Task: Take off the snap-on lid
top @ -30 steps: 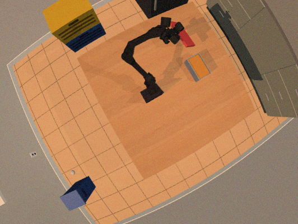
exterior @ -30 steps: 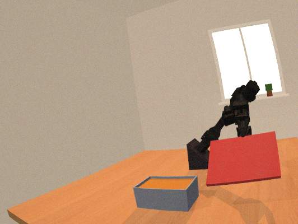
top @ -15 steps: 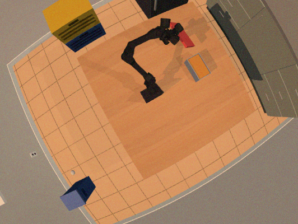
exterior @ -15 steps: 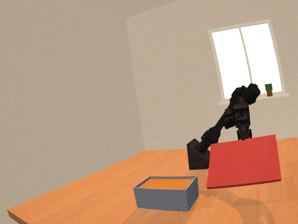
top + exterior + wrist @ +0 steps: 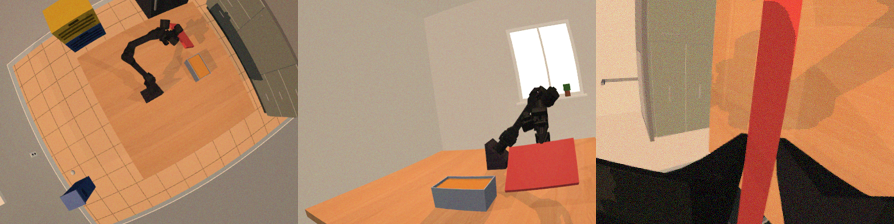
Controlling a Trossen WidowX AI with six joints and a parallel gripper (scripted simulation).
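Note:
The storage box (image 5: 191, 70) (image 5: 459, 199) is grey-blue, stands upright on the table and is open at the top, with an orange inside. The red lid (image 5: 186, 39) (image 5: 541, 166) (image 5: 768, 95) is off the box, held up beside it and steeply tilted, its broad smooth face towards the exterior camera. My gripper (image 5: 543, 141) (image 5: 761, 143) is shut on the lid at its upper edge, with one finger on each side in the wrist view. The lid's other face is mostly hidden.
The wooden table (image 5: 157, 134) (image 5: 390, 196) bears the arm's base (image 5: 152, 93) (image 5: 495, 159), to the left of the box in the top view. Grey-green cabinets (image 5: 269, 45) (image 5: 678, 75) stand beyond the table's edge, on the side of the box and lid.

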